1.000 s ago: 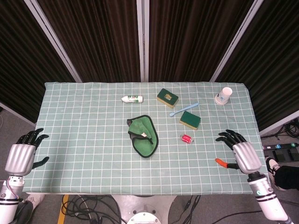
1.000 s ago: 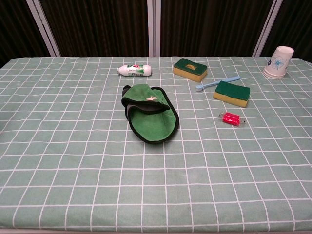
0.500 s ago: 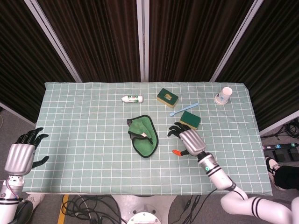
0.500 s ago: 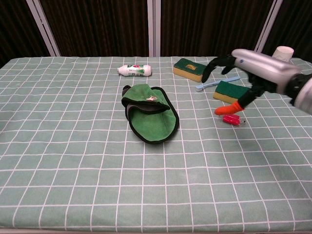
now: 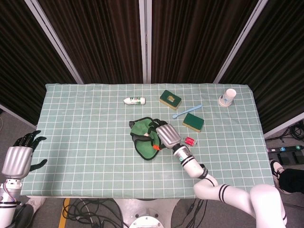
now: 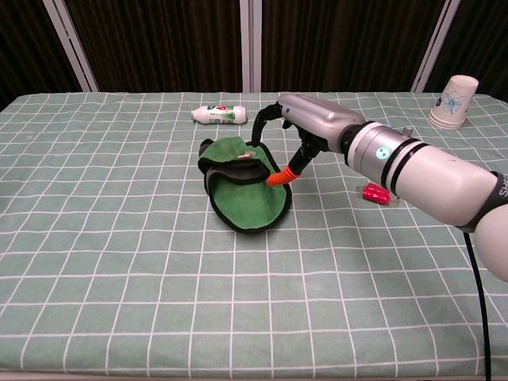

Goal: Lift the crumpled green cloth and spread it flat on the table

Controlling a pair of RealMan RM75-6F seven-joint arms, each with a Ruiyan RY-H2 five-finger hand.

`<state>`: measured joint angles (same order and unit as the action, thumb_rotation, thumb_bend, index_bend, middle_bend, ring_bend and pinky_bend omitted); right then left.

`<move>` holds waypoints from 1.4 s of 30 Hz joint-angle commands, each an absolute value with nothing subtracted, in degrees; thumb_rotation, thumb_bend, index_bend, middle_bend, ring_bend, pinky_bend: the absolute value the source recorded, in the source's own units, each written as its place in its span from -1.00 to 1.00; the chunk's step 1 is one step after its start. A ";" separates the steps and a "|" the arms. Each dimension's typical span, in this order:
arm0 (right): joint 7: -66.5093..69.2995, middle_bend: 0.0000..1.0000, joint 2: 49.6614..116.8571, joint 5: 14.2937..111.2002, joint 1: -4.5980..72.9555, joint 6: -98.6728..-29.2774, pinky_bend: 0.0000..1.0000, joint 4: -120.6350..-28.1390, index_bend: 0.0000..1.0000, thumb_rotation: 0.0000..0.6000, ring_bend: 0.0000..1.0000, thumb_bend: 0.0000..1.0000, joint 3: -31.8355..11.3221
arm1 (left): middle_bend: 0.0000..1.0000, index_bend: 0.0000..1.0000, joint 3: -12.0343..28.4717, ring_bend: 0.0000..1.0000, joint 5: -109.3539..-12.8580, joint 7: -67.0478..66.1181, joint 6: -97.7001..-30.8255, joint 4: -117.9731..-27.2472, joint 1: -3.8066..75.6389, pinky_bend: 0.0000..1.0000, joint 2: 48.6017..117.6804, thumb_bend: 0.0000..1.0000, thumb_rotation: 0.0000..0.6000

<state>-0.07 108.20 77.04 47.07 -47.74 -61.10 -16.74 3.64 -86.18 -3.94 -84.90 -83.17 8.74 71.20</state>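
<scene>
The crumpled green cloth with dark edging lies folded over itself at the middle of the checked table. My right hand has reached across to its right side. The dark fingers arch over the folded upper part, and the orange-tipped thumb sits at the cloth's right edge. The fingers are spread and I see no fold pinched between them. My left hand hangs off the table's front left corner, fingers apart and holding nothing; the chest view does not show it.
A white tube lies behind the cloth. Two green-and-yellow sponges and a blue toothbrush lie to the back right. A small red item is right of the cloth. A paper cup stands far right.
My right hand has swept left from the table's right edge, past the red item, to the cloth's right side. The cloth and the left hand have hardly moved.
</scene>
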 commanded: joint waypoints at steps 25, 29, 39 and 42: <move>1.03 -0.55 114.81 70.54 52.07 -46.18 -0.59 -49.10 -0.16 1.00 -0.80 -0.75 -19.13 | -0.43 -0.31 3.54 -0.53 -85.50 -1.08 -83.96 -80.72 8.82 -0.38 72.04 -0.86 1.00; -0.59 -0.55 114.62 68.72 52.68 -44.92 -0.59 -49.05 -0.22 0.99 -0.80 -0.75 -19.80 | -0.43 -0.31 3.38 -0.53 -85.64 -0.76 -83.95 -80.51 8.78 -0.38 72.21 -0.86 1.00; -4.09 -0.47 115.97 64.22 54.97 -41.92 -0.59 -47.80 0.11 0.94 -0.76 -0.47 -21.38 | -0.43 -0.31 3.24 -0.53 -85.43 -0.21 -84.21 -80.17 8.37 -0.38 72.17 -0.86 1.00; -4.41 -0.44 116.01 63.72 54.91 -42.18 -0.58 -47.88 0.22 0.94 -0.75 -0.37 -21.35 | -0.43 -0.31 3.26 -0.53 -85.28 -0.03 -84.21 -80.05 8.26 -0.38 72.17 -0.86 1.00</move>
<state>-4.37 115.99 63.74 54.92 -42.14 -47.87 -21.34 3.25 -85.28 -0.02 -84.21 -80.06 8.27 72.17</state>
